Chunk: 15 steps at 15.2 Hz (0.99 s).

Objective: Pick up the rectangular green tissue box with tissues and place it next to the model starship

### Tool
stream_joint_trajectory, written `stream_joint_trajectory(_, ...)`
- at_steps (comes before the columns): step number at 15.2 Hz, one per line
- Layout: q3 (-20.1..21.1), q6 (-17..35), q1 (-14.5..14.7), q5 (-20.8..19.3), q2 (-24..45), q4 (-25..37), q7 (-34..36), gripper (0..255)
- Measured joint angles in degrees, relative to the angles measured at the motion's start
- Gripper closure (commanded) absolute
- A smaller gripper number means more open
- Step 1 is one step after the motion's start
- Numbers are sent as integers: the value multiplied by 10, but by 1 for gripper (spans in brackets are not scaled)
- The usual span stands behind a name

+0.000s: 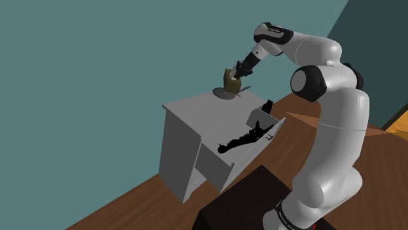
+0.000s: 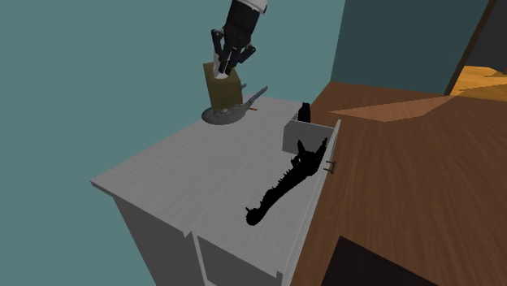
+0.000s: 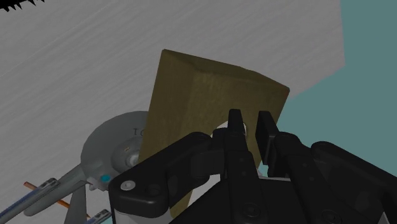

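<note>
Jaws nearly together, gripper point(image 2: 224, 73) pinching the top of the tissue box point(image 2: 224, 93), where white tissue pokes out. Box is plain olive-brown and upright, directly over the model starship point(image 2: 221, 116) saucer on the grey desk point(image 2: 162, 171); can't tell if they touch.

In the wrist view the tissue box point(image 3: 210, 95) covers 1 side of the model ship point(image 3: 111, 149), and the gripper point(image 3: 249, 124) hides the box's near end. The ship's 2 tubes run off the picture's edge. In the second exterior view the arm point(image 2: 244, 16) is cut off at the top edge. The small black thing point(image 2: 305, 111) at the drawer's point(image 2: 309, 136) far corner is too small to name.
</note>
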Motion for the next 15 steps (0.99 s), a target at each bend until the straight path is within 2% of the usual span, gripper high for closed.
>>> stream_joint_trajectory(15,5,103,11,14,2,-109,-43,255)
